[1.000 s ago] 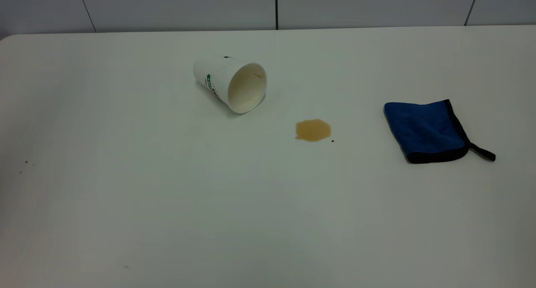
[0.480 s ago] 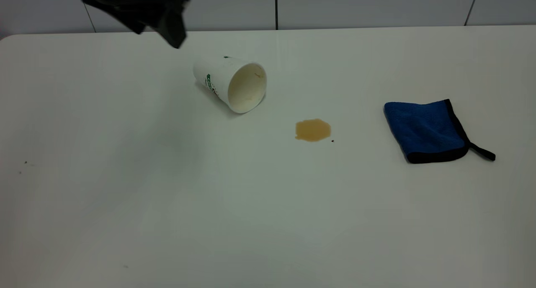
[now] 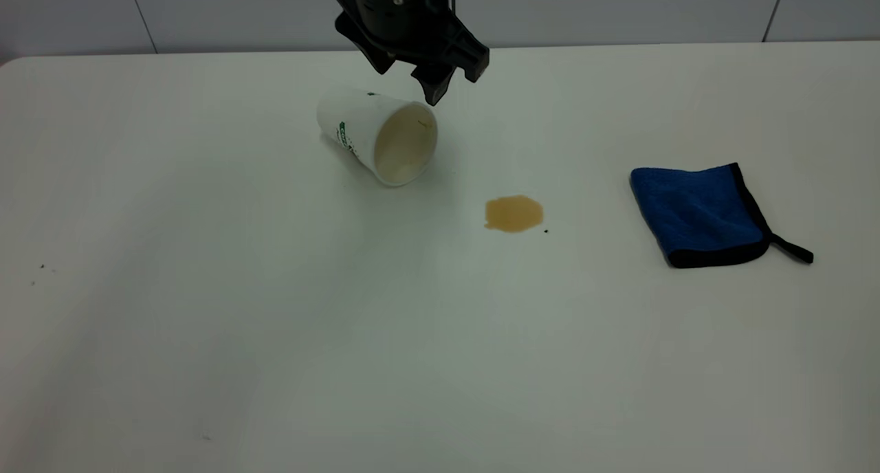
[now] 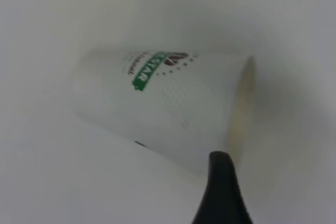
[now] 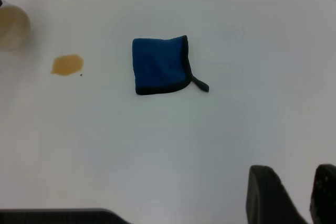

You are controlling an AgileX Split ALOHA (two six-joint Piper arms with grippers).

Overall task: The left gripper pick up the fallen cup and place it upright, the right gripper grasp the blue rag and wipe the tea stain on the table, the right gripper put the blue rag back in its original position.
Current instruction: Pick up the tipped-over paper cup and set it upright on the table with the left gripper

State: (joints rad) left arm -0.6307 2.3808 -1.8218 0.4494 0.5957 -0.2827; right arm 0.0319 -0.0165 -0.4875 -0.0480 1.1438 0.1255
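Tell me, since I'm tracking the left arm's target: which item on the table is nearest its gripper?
The cup, lying on its side just below the left gripper; the tea stain and blue rag lie farther right.

Left gripper (image 3: 411,74) hanging from the top of the exterior view at the far side, fingers (image 3: 434,88) spread apart and pointing down; right gripper (image 5: 294,195) seen only in its own wrist view, two dark fingers (image 5: 268,195) slightly apart.
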